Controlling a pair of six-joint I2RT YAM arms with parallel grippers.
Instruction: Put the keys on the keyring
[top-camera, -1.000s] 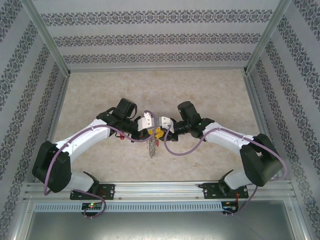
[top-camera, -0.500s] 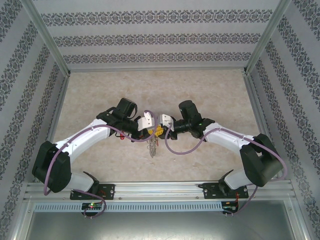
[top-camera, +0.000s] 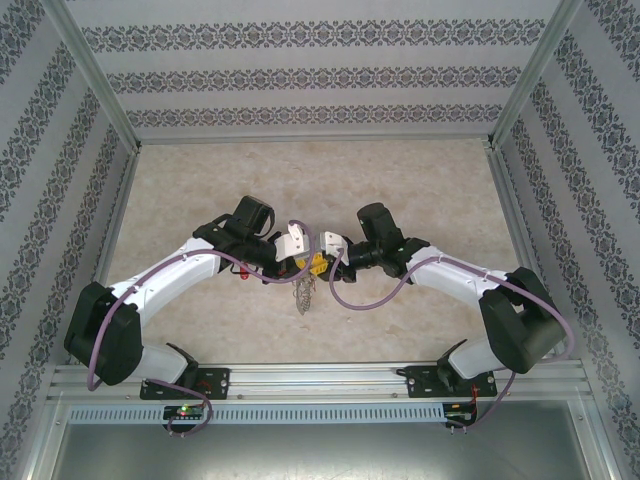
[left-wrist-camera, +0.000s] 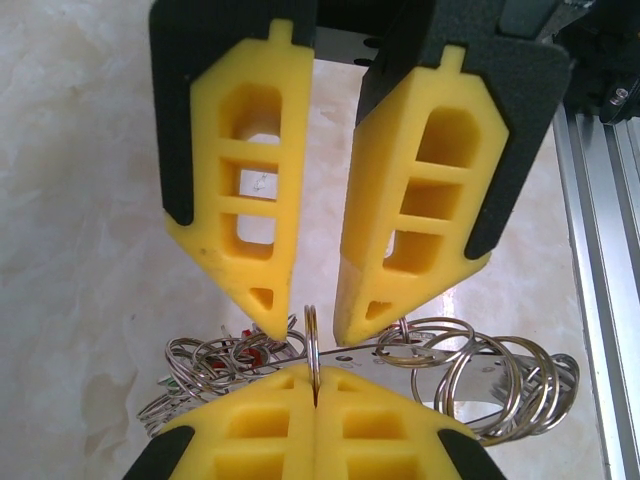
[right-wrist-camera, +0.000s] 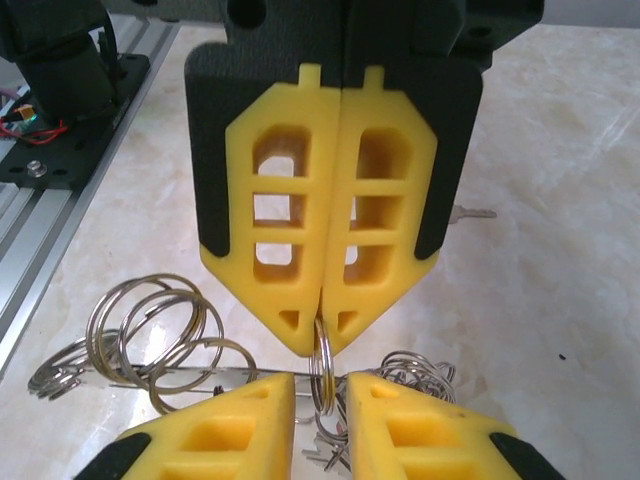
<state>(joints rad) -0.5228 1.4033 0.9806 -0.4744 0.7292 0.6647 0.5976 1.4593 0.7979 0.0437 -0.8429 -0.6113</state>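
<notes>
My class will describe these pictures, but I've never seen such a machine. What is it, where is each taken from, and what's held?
Two robot arms are bolted at the near edge of a pale table. The wide picture looks down from above: left arm and right arm meet in the middle. The other two come from a camera on each wrist: the yellow jaws at the bottom are that arm's own, those at the top the other arm's. The left jaws are shut on one small silver ring. The right jaws stand open, one either side of it. Beneath is the keyring, a bunch of silver rings.
</notes>
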